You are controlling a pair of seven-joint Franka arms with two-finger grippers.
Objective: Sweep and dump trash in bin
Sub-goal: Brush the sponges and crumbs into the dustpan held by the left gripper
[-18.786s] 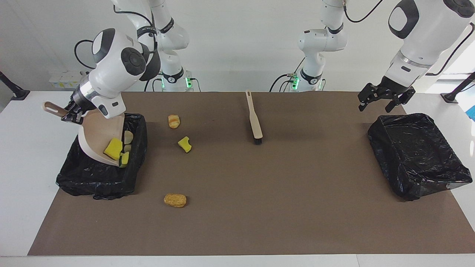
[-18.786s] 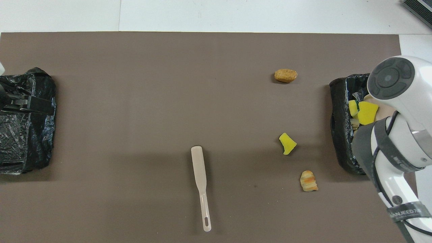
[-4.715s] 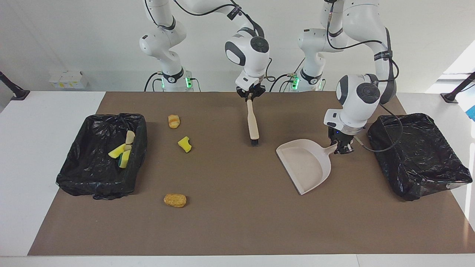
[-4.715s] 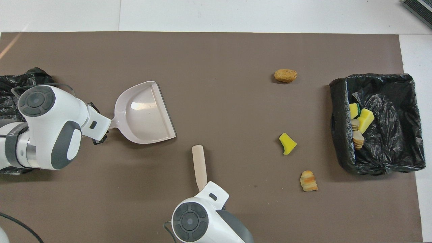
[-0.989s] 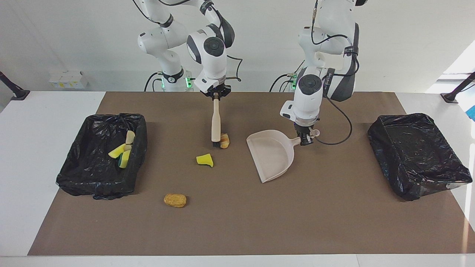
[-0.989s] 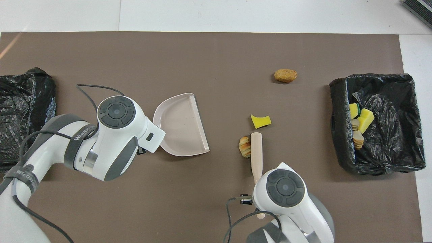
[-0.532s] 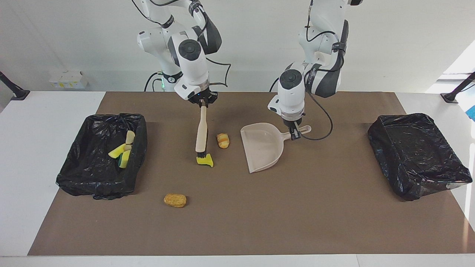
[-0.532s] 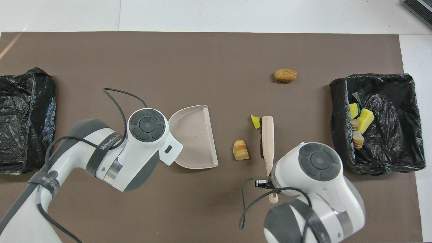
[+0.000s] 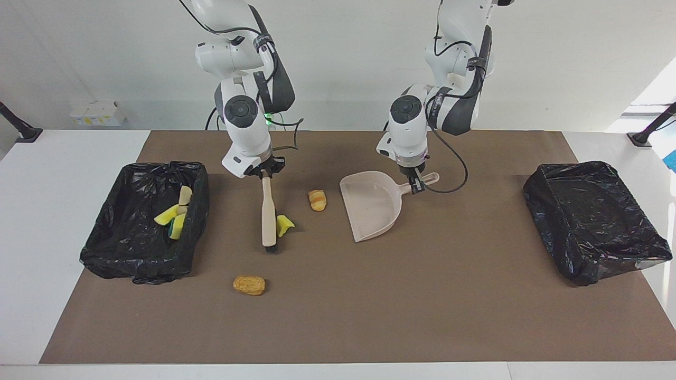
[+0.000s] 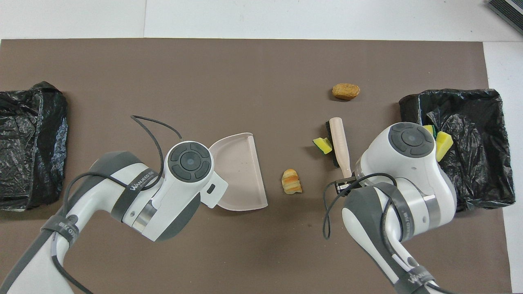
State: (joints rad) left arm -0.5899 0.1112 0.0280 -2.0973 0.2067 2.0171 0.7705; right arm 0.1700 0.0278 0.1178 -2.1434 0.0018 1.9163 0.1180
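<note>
The left gripper (image 9: 416, 186) is clamped on the dustpan (image 9: 371, 205) handle; the pan sits on the brown mat near the robots' edge, at mid-table, mouth toward the right arm's end. The striped bread lump (image 9: 317, 200) lies just beside that mouth, apart from it. The right gripper (image 9: 265, 172) is clenched on the brush (image 9: 269, 216), bristles low at the mat, the yellow sponge chunk (image 9: 284, 225) touching the brush on its dustpan side.

Sweep procedure, as judged:
1. Hold the bristles down on the mat.
2. Draw the brush toward the pan mouth, collecting sponge, then lump.
3. Keep the pan lip flat on the mat.

The golden-brown lump (image 9: 249, 285) lies farther out, near the mat's outer edge; it probably needs a separate pass. Four scraps (image 9: 175, 214) lie in the bin (image 9: 121, 248) at the right arm's end.
</note>
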